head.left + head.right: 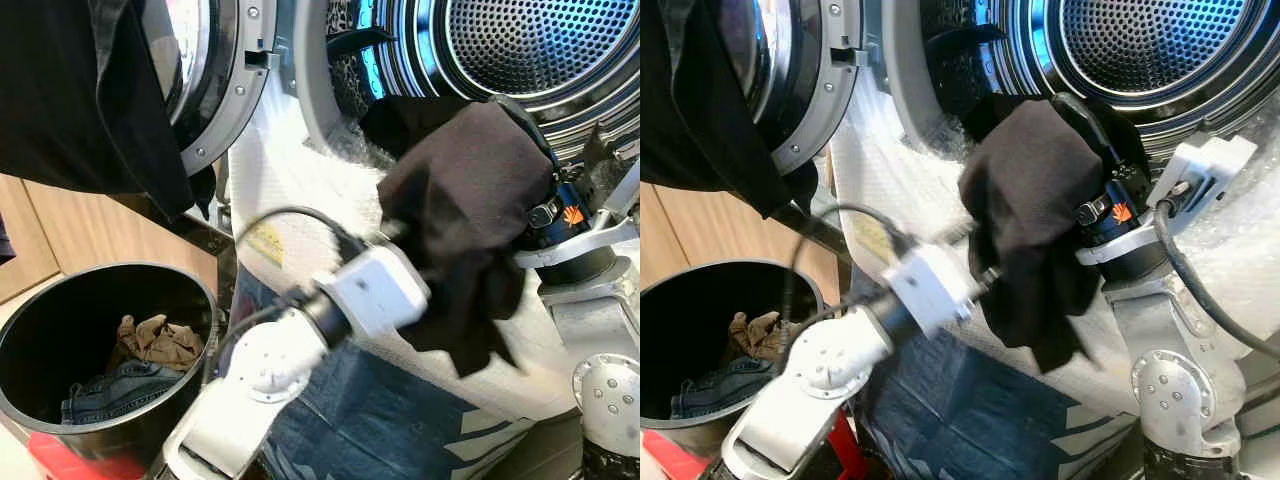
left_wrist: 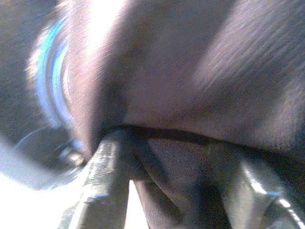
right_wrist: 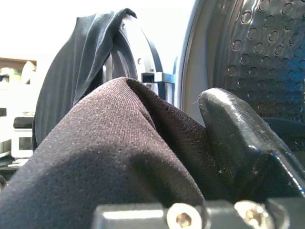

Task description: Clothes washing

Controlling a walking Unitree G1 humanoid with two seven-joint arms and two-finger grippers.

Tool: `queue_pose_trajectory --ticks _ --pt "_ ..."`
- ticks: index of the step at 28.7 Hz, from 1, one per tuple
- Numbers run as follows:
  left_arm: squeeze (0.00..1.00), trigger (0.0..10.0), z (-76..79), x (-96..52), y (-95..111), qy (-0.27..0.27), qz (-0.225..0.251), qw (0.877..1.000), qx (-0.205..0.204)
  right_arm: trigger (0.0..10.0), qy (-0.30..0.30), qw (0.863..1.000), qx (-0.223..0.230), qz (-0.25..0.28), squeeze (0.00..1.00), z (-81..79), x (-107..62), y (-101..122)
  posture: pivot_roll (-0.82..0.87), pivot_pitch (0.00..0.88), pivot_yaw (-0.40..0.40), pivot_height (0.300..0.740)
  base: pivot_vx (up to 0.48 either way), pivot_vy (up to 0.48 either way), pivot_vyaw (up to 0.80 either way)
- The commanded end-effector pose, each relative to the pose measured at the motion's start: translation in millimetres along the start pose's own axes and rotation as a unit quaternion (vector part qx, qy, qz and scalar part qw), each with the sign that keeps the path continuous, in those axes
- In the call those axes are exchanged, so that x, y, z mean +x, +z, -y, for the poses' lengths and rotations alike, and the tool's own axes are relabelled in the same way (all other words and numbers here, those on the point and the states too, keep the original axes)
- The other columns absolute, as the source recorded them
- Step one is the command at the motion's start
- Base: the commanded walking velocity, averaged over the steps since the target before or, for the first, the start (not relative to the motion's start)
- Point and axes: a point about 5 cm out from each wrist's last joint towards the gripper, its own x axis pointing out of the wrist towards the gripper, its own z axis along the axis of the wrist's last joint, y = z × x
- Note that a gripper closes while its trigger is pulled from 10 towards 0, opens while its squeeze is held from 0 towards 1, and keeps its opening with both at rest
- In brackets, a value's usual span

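Note:
A dark brown garment [image 1: 465,200] hangs bunched in front of the washing machine's open drum [image 1: 540,40]. My right gripper [image 1: 1072,112] is up at the drum's mouth, shut on the garment's top; one black finger [image 3: 228,124] shows beside the pinched cloth, the other is covered. My left gripper [image 1: 400,235] reaches in from the lower left and is shut on a fold at the garment's side. In the blurred left wrist view the cloth [image 2: 181,95] lies between both fingers [image 2: 105,181].
The washer door [image 1: 215,80] stands open at the left with a black garment [image 1: 90,100] draped over it. Below it a black bin [image 1: 30,320] holds a tan cloth [image 1: 155,340] and jeans [image 1: 115,390]. White padding [image 1: 290,180] and blue fabric [image 1: 380,420] cover the washer's front.

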Motion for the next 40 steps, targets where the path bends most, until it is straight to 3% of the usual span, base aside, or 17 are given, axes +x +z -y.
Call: queue_pose_trajectory --ticks 1,2,3,7,10,13,15,19,20,23,24,27,34,35,36,40 --pt "1.00 10.0 -0.3 -3.2 4 0.010 0.011 0.999 -0.037 10.0 0.010 1.000 -0.001 0.011 0.00 -0.1 4.1 3 0.16 0.039 -0.164 0.740 0.000 0.000 0.00" --pt "1.00 10.0 0.8 -8.0 3 0.000 0.004 0.996 -0.084 10.0 0.012 1.000 -0.001 0.009 0.00 0.3 5.8 1 0.16 0.039 -0.164 0.740 0.000 0.000 0.00" --pt "1.00 10.0 0.3 -10.4 5 -0.002 0.009 0.995 -0.095 10.0 0.014 1.000 -0.001 0.007 0.00 0.7 6.9 -1 0.16 0.041 -0.164 0.740 0.000 0.000 0.00" --pt "1.00 10.0 -19.7 -19.4 15 0.042 0.031 0.992 -0.111 10.0 0.018 1.000 0.002 0.007 0.00 3.7 9.0 -3 0.16 0.043 -0.165 0.740 0.000 0.000 0.00" --pt "1.00 10.0 -29.7 -25.6 19 0.045 0.027 0.994 -0.092 10.0 0.016 1.000 0.003 0.003 0.00 10.6 10.0 -6 0.19 0.047 -0.174 0.740 0.000 0.000 0.00" --pt "1.00 10.0 -29.0 -30.6 21 0.022 0.019 0.995 -0.092 10.0 0.008 1.000 0.000 0.001 0.00 18.2 12.1 -9 0.20 0.051 -0.177 0.740 0.000 0.000 0.00" --pt "1.00 10.0 -16.5 -38.4 22 -0.037 -0.002 0.990 -0.132 10.0 -0.012 1.000 -0.007 0.006 0.00 31.3 19.0 -12 0.22 0.054 -0.182 0.740 0.000 0.000 0.00" --pt "1.00 10.0 -5.6 -44.9 22 -0.084 -0.018 0.982 -0.169 10.0 -0.024 1.000 -0.013 0.012 0.00 40.3 25.7 -13 0.22 0.053 -0.184 0.740 0.000 0.000 0.00" --pt "1.00 10.0 0.4 -50.6 19 -0.119 -0.035 0.976 -0.179 10.0 -0.025 0.999 -0.018 0.019 0.00 46.0 34.8 -12 0.23 0.049 -0.186 0.740 0.000 0.000 0.00" --pt "1.00 10.0 3.0 -54.7 18 -0.145 -0.052 0.972 -0.179 10.0 -0.021 0.999 -0.022 0.026 0.00 49.8 42.9 -12 0.23 0.047 -0.186 0.740 0.000 0.000 0.00" --pt "1.00 10.0 0.4 -55.9 16 -0.143 -0.067 0.976 -0.152 10.0 -0.019 0.999 -0.024 0.032 0.00 52.2 47.5 -11 0.23 0.047 -0.186 0.740 0.000 0.000 0.00" --pt "1.00 10.0 -3.5 -58.0 9 -0.132 -0.089 0.979 -0.128 10.0 -0.016 0.999 -0.025 0.041 0.00 54.8 51.4 -9 0.24 0.049 -0.188 0.740 0.000 0.000 0.00" --pt "1.00 10.0 -3.4 -58.1 7 -0.133 -0.092 0.980 -0.117 10.0 -0.014 0.999 -0.025 0.045 0.00 56.0 53.2 -10 0.24 0.051 -0.189 0.740 0.000 0.000 0.00" --pt "0.57 10.0 -6.8 -49.8 9 -0.104 -0.070 0.988 -0.087 10.0 -0.007 0.998 -0.023 0.051 0.00 54.4 53.4 -10 0.24 0.050 -0.189 0.740 0.000 0.000 0.00" --pt "0.00 10.0 -12.2 -31.2 19 -0.051 -0.008 0.998 -0.040 10.0 0.015 0.998 -0.013 0.061 0.00 50.2 51.5 -8 0.23 0.050 -0.189 0.740 0.000 0.000 0.00" --pt "0.00 10.0 -6.6 -22.9 25 -0.068 0.020 0.997 -0.023 10.0 0.007 0.998 -0.015 0.058 0.00 52.9 48.4 -10 0.22 0.046 -0.188 0.740 0.000 0.000 0.00"
